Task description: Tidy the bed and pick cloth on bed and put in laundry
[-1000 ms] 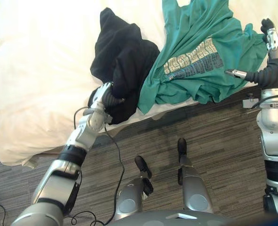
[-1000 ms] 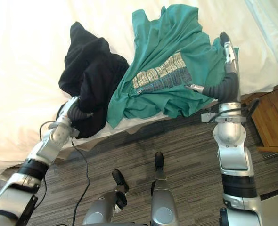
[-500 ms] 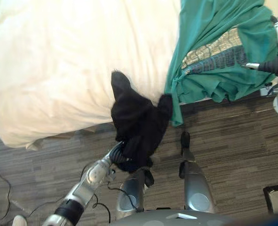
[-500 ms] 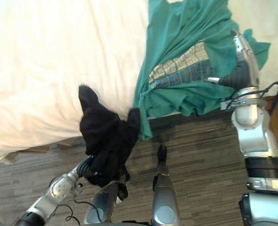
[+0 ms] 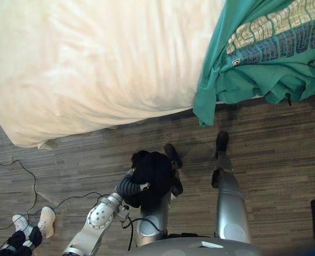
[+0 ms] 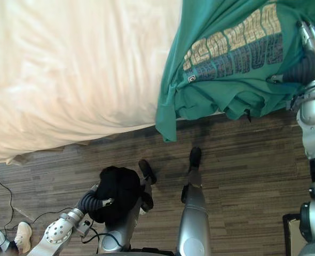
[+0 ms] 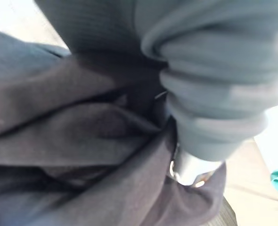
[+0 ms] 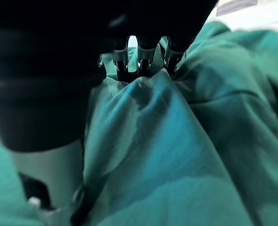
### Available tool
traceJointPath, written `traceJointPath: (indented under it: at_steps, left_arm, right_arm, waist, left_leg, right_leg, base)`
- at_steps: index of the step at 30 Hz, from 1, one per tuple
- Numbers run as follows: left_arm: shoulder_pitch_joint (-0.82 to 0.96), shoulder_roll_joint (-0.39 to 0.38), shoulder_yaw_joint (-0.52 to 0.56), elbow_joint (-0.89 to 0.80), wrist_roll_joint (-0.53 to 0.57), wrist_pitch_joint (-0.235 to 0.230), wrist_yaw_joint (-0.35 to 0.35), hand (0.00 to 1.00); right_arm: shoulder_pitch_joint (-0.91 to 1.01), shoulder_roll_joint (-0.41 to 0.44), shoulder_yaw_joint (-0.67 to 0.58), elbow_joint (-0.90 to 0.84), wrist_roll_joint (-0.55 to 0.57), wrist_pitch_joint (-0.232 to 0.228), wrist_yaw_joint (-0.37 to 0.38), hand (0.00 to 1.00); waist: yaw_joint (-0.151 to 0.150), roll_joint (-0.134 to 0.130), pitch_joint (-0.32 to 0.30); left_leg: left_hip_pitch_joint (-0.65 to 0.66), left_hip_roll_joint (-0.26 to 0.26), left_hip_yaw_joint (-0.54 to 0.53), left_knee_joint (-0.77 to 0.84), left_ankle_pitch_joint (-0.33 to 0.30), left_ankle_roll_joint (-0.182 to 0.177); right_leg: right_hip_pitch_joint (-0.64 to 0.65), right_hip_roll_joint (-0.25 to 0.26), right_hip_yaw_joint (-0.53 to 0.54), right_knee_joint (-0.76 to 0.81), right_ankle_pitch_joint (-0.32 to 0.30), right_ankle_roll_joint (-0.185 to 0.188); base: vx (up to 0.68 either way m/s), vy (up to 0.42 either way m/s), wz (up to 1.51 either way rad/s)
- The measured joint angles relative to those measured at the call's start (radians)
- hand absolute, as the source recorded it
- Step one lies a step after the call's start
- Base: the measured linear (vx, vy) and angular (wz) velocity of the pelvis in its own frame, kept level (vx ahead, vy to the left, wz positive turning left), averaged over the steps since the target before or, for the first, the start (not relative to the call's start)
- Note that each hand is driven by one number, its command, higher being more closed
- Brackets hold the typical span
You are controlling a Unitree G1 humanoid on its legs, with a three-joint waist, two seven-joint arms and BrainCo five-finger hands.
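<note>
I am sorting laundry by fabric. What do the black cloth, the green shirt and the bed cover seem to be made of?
Black cloth: soft matte knit, perhaps cotton or fleece; it bunches in thick folds without shine.
Green shirt: thin jersey, likely cotton; fine draping folds, flat print.
Bed cover: cream woven fabric, probably padded; soft puffy creases.

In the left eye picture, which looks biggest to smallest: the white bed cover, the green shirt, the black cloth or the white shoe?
1. white bed cover
2. green shirt, cut off by the picture's edge
3. black cloth, bunched up, nearer the camera
4. white shoe
</note>
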Motion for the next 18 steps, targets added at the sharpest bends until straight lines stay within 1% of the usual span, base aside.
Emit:
traceJointPath:
  at_steps: [1,2,5,6,11,12,15,18]
  left_arm:
    - [0.000,-0.002,-0.001,0.000,-0.006,0.000,-0.010,1.00]
    - [0.000,-0.001,-0.003,0.000,-0.022,0.000,-0.015,1.00]
    - [0.000,-0.001,-0.007,-0.001,-0.041,0.000,-0.019,1.00]
    - [0.000,-0.001,-0.007,0.000,-0.056,-0.001,-0.021,1.00]
    - [-0.001,-0.002,-0.012,0.000,-0.076,-0.001,-0.039,1.00]
    - [-0.002,-0.004,-0.011,0.000,-0.076,-0.001,-0.040,1.00]
    - [-0.014,-0.010,-0.008,0.000,-0.075,-0.001,-0.039,1.00]
    - [-0.034,-0.045,0.014,0.000,-0.073,0.000,-0.033,1.00]
  right_arm:
    - [-0.016,0.000,0.020,0.014,0.000,-0.001,-0.001,0.00]
    - [-0.031,-0.002,0.046,0.027,0.003,-0.001,0.000,1.00]
    - [-0.063,-0.021,0.099,0.049,0.015,-0.002,0.001,1.00]
    - [-0.076,-0.036,0.123,0.059,0.034,-0.012,0.001,1.00]
    - [-0.097,-0.037,0.147,0.071,0.053,-0.014,0.003,1.00]
    - [-0.096,-0.026,0.149,0.069,0.062,-0.014,0.003,1.00]
    - [-0.089,0.005,0.146,0.070,0.062,-0.007,0.002,1.00]
    - [-0.039,0.072,0.117,0.072,0.060,0.013,0.001,1.00]
  waist:
    - [0.000,0.001,0.001]
    - [-0.001,0.001,0.001]
    - [0.000,0.001,0.001]
    - [0.001,0.002,0.001]
    - [0.001,0.002,0.001]
    - [0.001,0.001,0.001]
    - [0.000,0.000,0.000]
    - [0.002,0.001,-0.006]
  left_leg:
    - [0.000,0.000,0.004,0.000,0.000,0.000]
    - [0.000,0.001,0.013,0.001,0.000,0.000]
    - [-0.004,0.000,0.019,0.002,-0.001,0.000]
    - [-0.012,0.001,0.021,0.002,-0.005,-0.007]
    - [-0.013,0.007,0.033,0.004,-0.007,-0.008]
    - [-0.012,0.014,0.048,0.009,-0.007,-0.008]
    - [-0.004,0.021,0.047,0.020,-0.008,-0.009]
    - [0.032,0.028,0.035,0.027,-0.007,-0.009]
  right_leg:
    - [0.000,0.000,0.001,0.001,0.000,0.000]
    - [-0.002,0.000,0.003,0.002,0.000,0.000]
    - [-0.012,0.000,0.007,0.008,0.000,0.000]
    - [-0.020,-0.001,0.008,0.011,0.000,0.000]
    - [-0.020,0.000,0.008,0.014,0.003,-0.004]
    - [-0.018,0.000,0.007,0.014,0.005,-0.005]
    - [-0.004,0.003,0.003,0.014,0.005,-0.006]
    - [0.043,0.007,-0.012,0.009,0.003,-0.008]
  base:
    - [0.03,0.007,-0.04]
    - [0.04,0.008,-0.05]
    - [0.02,0.003,-0.03]
    - [0.00,0.000,0.00]
    - [0.00,0.000,0.00]
    - [0.03,-0.002,0.00]
    - [0.04,-0.008,0.02]
    - [0.08,-0.008,0.07]
